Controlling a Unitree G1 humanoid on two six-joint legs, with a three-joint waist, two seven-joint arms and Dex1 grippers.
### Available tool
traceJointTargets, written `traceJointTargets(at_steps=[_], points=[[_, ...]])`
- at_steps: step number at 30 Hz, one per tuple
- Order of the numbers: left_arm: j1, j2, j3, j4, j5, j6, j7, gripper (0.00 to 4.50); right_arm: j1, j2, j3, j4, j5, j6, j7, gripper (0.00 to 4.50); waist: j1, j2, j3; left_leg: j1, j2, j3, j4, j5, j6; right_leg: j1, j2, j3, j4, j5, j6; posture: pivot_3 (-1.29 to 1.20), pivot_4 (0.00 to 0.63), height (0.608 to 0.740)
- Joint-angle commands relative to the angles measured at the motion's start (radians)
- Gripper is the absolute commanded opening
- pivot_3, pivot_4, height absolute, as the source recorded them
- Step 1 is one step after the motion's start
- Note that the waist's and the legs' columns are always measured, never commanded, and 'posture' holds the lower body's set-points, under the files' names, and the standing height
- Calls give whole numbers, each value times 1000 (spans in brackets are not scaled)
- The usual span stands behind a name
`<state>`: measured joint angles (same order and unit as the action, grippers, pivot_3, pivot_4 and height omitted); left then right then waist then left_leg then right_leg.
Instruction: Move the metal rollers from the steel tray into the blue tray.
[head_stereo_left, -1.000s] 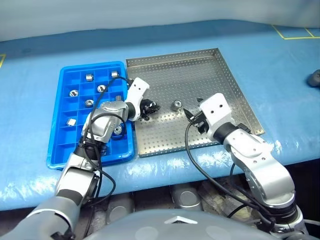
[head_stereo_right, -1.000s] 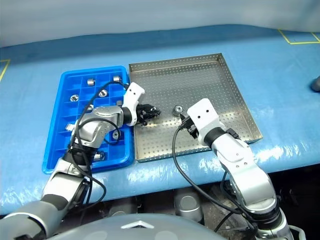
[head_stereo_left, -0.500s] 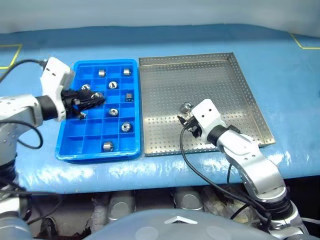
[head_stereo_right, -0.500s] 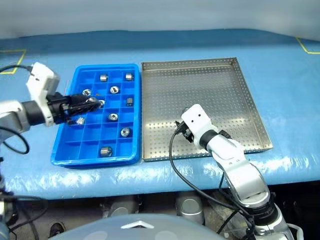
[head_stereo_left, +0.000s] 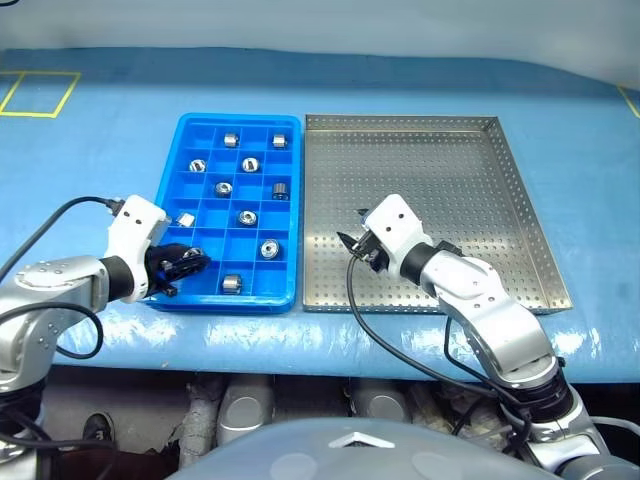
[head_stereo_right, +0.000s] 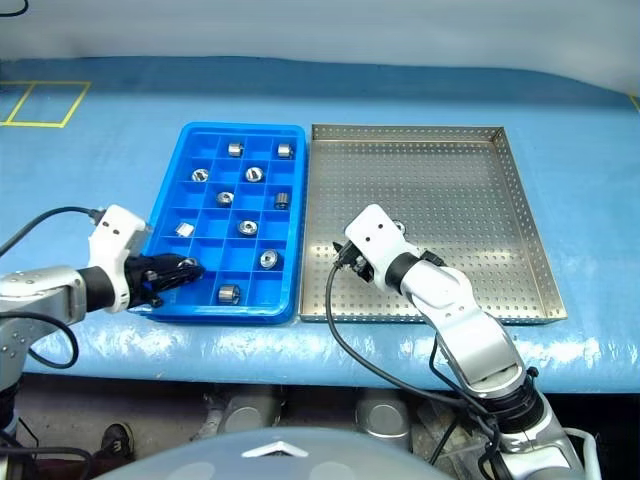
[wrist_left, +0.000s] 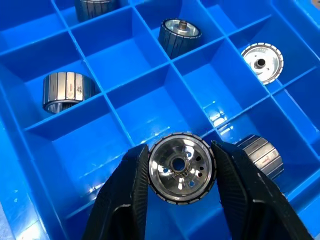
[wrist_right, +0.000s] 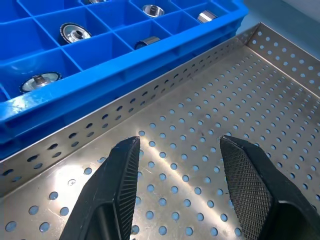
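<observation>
- Since a second ago, the left tool (wrist_left: 181, 175) has been carried from the steel tray (head_stereo_left: 470, 170) across to the near left corner of the blue tray (head_stereo_left: 192, 150), with a metal roller (wrist_left: 181, 167) brought along.
- That roller is gripped between the two black fingers (wrist_left: 125, 200) of the left tool, its holed face turned to the wrist camera, above a compartment of the blue tray.
- Other metal rollers (head_stereo_left: 247, 217) are seen lying apart in separate compartments of the blue tray, some upright and some on their sides.
- The right tool (wrist_right: 177, 165) is held over the perforated floor of the steel tray, near the wall that adjoins the blue tray; its fingers are spread apart and nothing is held between them.
- One more roller (head_stereo_right: 399, 227) is partly seen on the steel tray floor, just behind the right tool's white housing.
- The steel tray is set just beside the blue tray, on the side away from the left tool; both are carried by the blue-covered worktop (head_stereo_left: 120, 120).
</observation>
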<state>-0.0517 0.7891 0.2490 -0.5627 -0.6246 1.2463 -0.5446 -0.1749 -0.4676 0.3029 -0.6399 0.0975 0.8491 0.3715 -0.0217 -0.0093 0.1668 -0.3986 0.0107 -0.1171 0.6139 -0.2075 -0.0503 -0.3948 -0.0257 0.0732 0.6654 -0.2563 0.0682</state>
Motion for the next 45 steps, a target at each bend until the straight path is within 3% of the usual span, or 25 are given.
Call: traceJointTargets(at_steps=[1,10,16,24,29,31,35,39,45], points=[[6,-23,-33,26,6,-10,12,1646,-13,-4,-4,-30,-8,-15,7,2660,-1,0,0,0,0,0,0,0,0,0,0,0,0,0,0,49,150,740],[-52,-82,-80,119,62,-79,67,1646,-11,-5,-4,-38,-21,-10,6,2660,-7,2,-1,2,0,1,0,0,0,1,0,0,0,0,0,29,150,740],[-86,-127,-85,113,39,-87,59,3509,-11,-4,-6,-43,-25,-13,2,2660,-10,1,-1,1,0,0,0,0,0,1,0,0,0,0,0,15,150,740],[-183,-204,65,66,-186,-146,-43,3509,7,-4,-44,-66,-36,7,-23,2660,-19,1,-1,0,0,0,0,0,0,0,0,-1,0,0,0,-49,150,740],[-300,-282,87,85,-308,-160,-7,3509,31,-6,-60,-93,-48,27,-41,2660,-23,1,-1,-1,0,0,1,0,0,1,0,0,-1,1,1,-95,150,740],[-332,-296,18,83,-308,-158,-12,3509,43,-1,-73,-107,-50,34,-52,2660,-34,1,-1,-1,0,0,1,0,0,1,0,0,-1,1,1,-100,150,740],[-392,-363,-222,136,-149,-235,26,3509,67,-1,-86,-127,-56,48,-68,2660,-49,1,-1,0,-1,0,1,0,0,2,0,1,-1,1,2,-134,150,740],[-475,-508,-441,413,102,-371,141,3509,96,-2,-104,-164,-69,72,-88,2660,-61,1,-1,0,-2,0,3,0,0,3,1,2,-2,2,4,-190,150,740],[-571,-618,-570,692,264,-493,119,3509,135,-2,-120,-216,-84,110,-116,2660,-110,1,-1,-3,-2,1,4,0,1,1,1,4,-2,3,4,-268,150,740]])
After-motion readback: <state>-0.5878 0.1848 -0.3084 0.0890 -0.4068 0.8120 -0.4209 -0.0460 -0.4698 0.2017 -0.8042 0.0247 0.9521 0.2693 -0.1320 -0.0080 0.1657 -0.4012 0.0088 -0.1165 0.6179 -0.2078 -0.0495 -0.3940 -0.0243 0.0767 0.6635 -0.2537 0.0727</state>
